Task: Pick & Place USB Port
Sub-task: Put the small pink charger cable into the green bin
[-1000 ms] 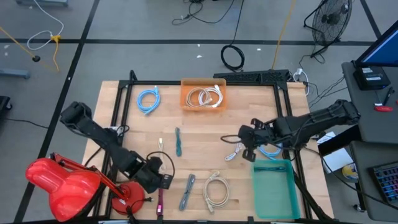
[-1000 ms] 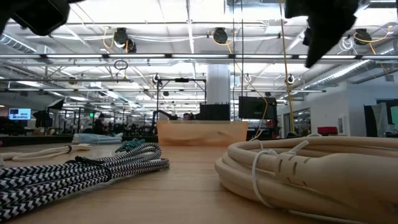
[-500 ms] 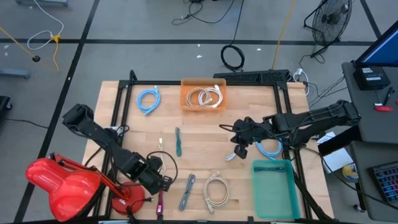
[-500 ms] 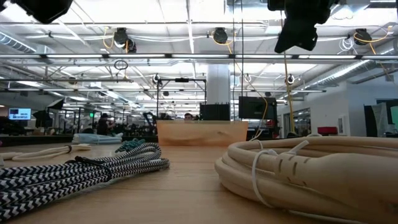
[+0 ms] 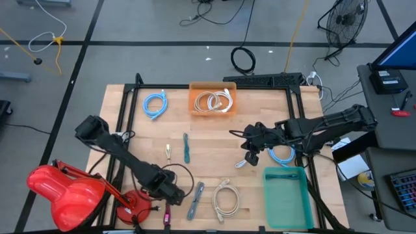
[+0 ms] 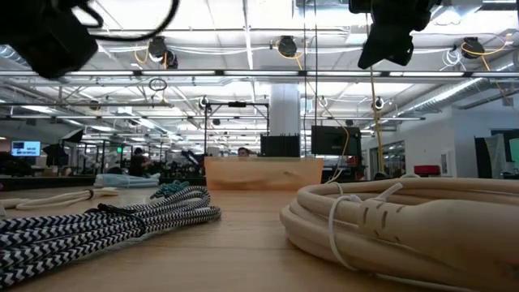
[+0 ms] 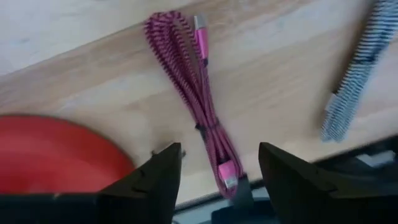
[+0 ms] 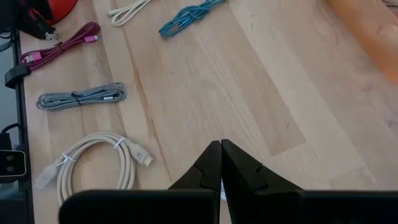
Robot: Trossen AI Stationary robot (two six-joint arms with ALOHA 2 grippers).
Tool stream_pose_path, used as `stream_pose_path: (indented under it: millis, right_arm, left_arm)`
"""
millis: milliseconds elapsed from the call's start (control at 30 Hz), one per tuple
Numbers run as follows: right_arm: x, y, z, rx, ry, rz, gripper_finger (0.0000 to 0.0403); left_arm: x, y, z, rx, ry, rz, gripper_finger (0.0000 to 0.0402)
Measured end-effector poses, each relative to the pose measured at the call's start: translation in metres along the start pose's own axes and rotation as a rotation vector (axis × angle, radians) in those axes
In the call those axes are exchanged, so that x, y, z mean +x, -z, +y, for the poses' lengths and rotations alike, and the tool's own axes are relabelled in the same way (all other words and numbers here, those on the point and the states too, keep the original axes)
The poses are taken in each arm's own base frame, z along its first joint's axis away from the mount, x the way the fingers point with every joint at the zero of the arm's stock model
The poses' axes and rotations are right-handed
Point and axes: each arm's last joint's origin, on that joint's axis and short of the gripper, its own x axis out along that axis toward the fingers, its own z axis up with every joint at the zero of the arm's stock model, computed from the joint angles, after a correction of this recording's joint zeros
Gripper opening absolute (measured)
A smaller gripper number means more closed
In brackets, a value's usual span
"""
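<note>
A pink braided cable [image 7: 199, 106], bundled, lies flat on the wooden table near its front edge [image 5: 167, 211]. My left gripper [image 7: 217, 165] hangs open just above it, pointing steeply down, with one finger on either side of the bundle's near end and touching nothing; in the high view my left gripper [image 5: 172, 190] stands beside the red lamp base. My right gripper [image 5: 249, 155] hovers shut over the table's right half, and I see nothing between its fingers [image 8: 221, 149]. A thin white cable [image 5: 242, 162] lies just beside it.
A black-and-white braided cable [image 5: 195, 200] and a coiled white cable [image 5: 225, 198] lie right of the pink one. A teal cable [image 5: 186, 148] lies mid-table and a blue coil [image 5: 155, 104] far left. An orange bin [image 5: 192, 97] holds white cable. A green bin [image 5: 286, 195] stands at the near right, a red lamp base [image 7: 56, 149] at the near left.
My left gripper has come down toward the pink cable and tipped more steeply downward, and its arm has reached farther toward the near edge. My right gripper's fingers have swung a little toward the table's left, then kept still.
</note>
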Motion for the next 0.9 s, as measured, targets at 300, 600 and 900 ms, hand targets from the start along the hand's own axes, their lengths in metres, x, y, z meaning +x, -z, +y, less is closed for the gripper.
stream_pose_path:
  millis: [300,600,900]
  right_arm:
    - [0.0,0.0,0.0,0.003,0.0,-0.001,0.0]
    - [0.0,0.0,0.0,0.003,-0.001,-0.001,0.0]
    - [0.0,0.0,0.0,0.003,-0.004,-0.001,0.0]
  left_arm:
    - [0.022,-0.005,-0.002,0.01,-0.051,-0.025,0.0198]
    - [0.038,-0.018,-0.007,0.033,-0.081,-0.023,0.0186]
    - [0.042,-0.02,-0.006,0.038,-0.109,-0.009,0.0127]
